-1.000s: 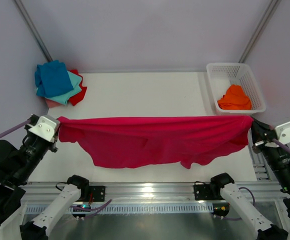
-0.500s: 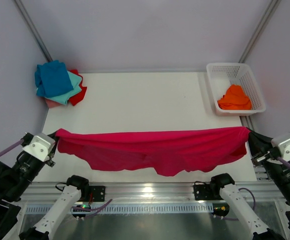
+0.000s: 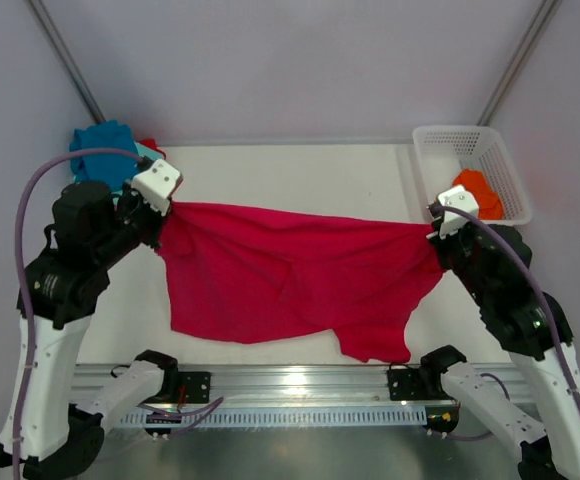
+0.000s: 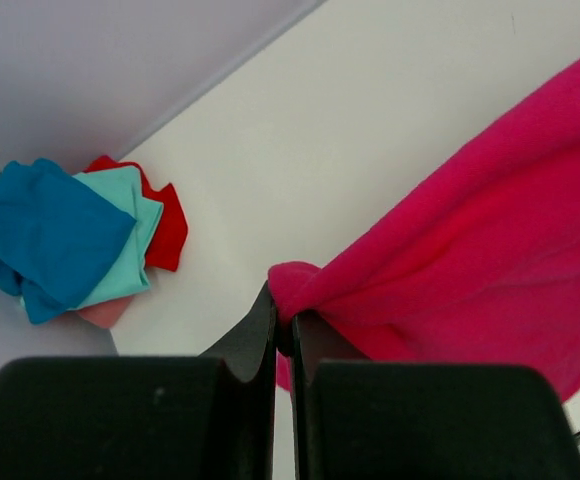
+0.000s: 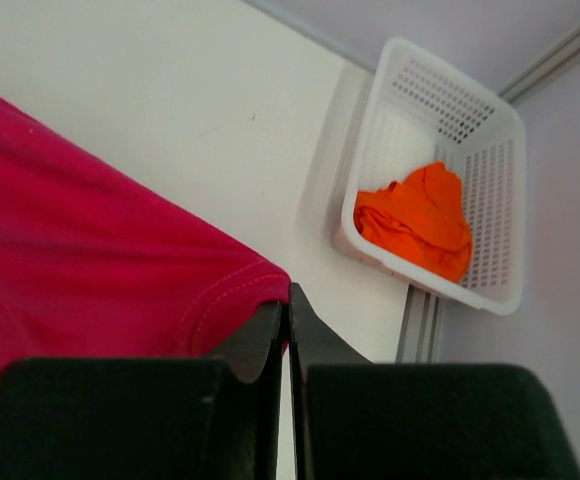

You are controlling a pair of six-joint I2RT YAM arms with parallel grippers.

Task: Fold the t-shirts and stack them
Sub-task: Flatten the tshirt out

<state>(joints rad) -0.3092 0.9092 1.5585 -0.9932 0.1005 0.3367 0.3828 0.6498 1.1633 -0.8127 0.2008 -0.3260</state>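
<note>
A large crimson t-shirt (image 3: 290,275) hangs stretched between my two grippers over the middle of the white table (image 3: 300,175). My left gripper (image 3: 162,212) is shut on its left corner (image 4: 295,285). At the right, my right gripper (image 3: 438,240) is shut on the hemmed corner (image 5: 255,290). The cloth's lower edge trails toward the near table edge. A pile of blue (image 3: 105,155), teal and red t-shirts (image 4: 70,235) lies at the far left corner. An orange t-shirt (image 3: 475,190) lies in the white basket (image 3: 500,160).
The lattice basket (image 5: 490,170) stands at the far right corner, just beyond my right gripper. A metal rail (image 3: 300,380) with both arm bases runs along the near edge. Grey walls and two slanted poles enclose the back.
Both arms have swung from the near edge forward over the table, carrying the crimson t-shirt away from the bases. The cloth now hangs lower and less tightly stretched between the grippers.
</note>
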